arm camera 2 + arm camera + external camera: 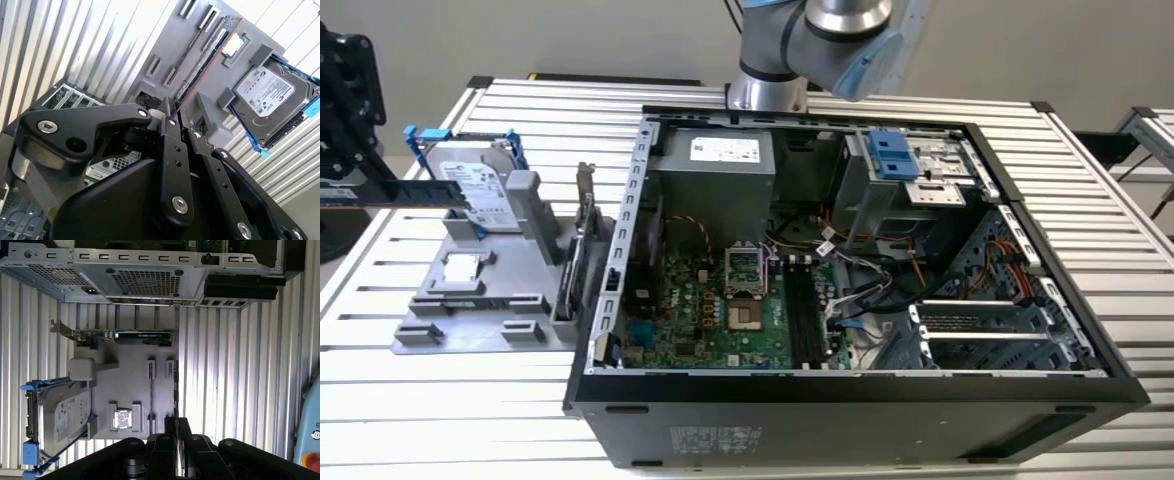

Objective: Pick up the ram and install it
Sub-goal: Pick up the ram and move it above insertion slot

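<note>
The step in hand is the pick-up. The claw (172,114) is closed on the ram (207,55) near its middle, and its two black metal fingers press the thin board from both flat sides. In the exterior view the ram is held about level, reaching out from the claw over the grey holder (125,377) at that view's left, close beside the hard drive (265,95). Its lower edge is already free of the holder; it is well above it.

The ram is a long, narrow, stiff board, dark, with a row of black chips and a brownish line along one edge. The holder looks like matt grey plastic with small upright slot blocks. The hard drive has a shiny silver face and sits in a blue bracket. The bench (454,400) is made of pale ribbed metal profiles.

In my judgement, the install calls for bringing the long edge exactly in line with the black slots (807,320) inside the open case (881,425). As the stick is thin and gripped only near its middle, uneven pressure could tilt it.
</note>
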